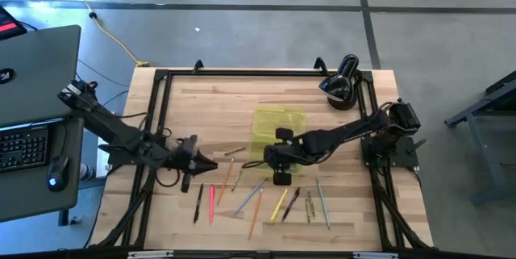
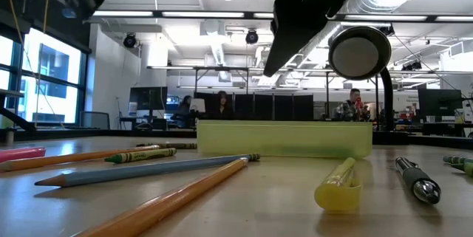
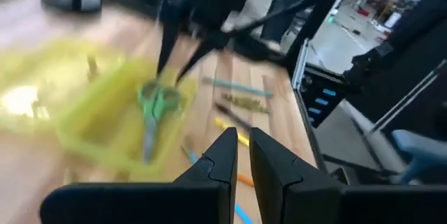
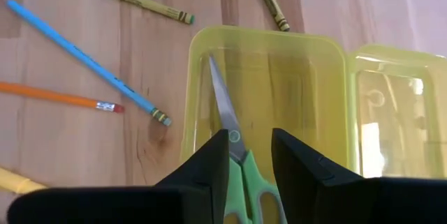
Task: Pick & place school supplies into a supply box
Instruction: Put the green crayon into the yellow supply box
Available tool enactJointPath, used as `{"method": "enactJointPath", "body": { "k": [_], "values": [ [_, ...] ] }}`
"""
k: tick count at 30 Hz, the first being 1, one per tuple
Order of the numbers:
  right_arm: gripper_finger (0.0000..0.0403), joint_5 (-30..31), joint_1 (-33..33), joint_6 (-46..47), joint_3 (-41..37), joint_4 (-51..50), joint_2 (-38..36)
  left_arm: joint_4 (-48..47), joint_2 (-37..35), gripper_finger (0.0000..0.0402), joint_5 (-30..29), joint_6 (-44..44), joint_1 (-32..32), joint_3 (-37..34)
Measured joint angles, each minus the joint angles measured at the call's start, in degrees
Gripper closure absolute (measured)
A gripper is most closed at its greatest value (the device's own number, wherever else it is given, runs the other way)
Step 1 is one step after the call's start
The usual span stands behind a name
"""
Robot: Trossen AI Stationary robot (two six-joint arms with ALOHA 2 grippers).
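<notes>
The wooden table [image 1: 347, 210] carries everything, and the supply box [image 1: 278, 126] near its middle serves as the landmark. From above, the box is a yellow-green patch partly covered by the right arm; the right wrist view shows clearly inside it, where the green-handled scissors [image 4: 237, 161] lie in the tray, blades pointing toward the tray's far end wall, with the hinged lid [image 4: 401, 112] lying open alongside. The right gripper [image 1: 278, 162] hangs just above the box's near end, its fingers spread apart with the scissors lying below the gap, gripping nothing. The left wrist view shows the same scissors [image 3: 154, 109] from the side, blurred, under the right arm's dark fingers.

The black rounded lamp [image 1: 340, 81] stands beyond the box toward the table's far right corner; the low view shows its round white face [image 2: 360, 52], which the overhead hides.

The left gripper [image 1: 208, 165] is in motion left of the box, its fingers nearly together and empty.

Pens and pencils [image 1: 258, 198] lie scattered on the near side of the box. The right wrist view picks out a blue pencil [image 4: 87, 60], an orange pencil [image 4: 59, 97] and a green-tipped crayon [image 4: 147, 4] whose label is too small to read.
</notes>
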Motion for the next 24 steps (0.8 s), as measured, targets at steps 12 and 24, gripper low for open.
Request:
{"method": "enactJointPath", "body": {
  "k": [12,24],
  "values": [
    [0.0315,1.24,0.1,0.0,-0.03,0.07,0.0,-2.86,4.64,0.033,-9.86,3.95,0.06,-0.02],
    [0.0316,1.22,0.1,1.51,-0.03,0.16,0.0,-7.88,8.49,0.033,-19.97,9.83,0.08,-0.84]
  ]
}}
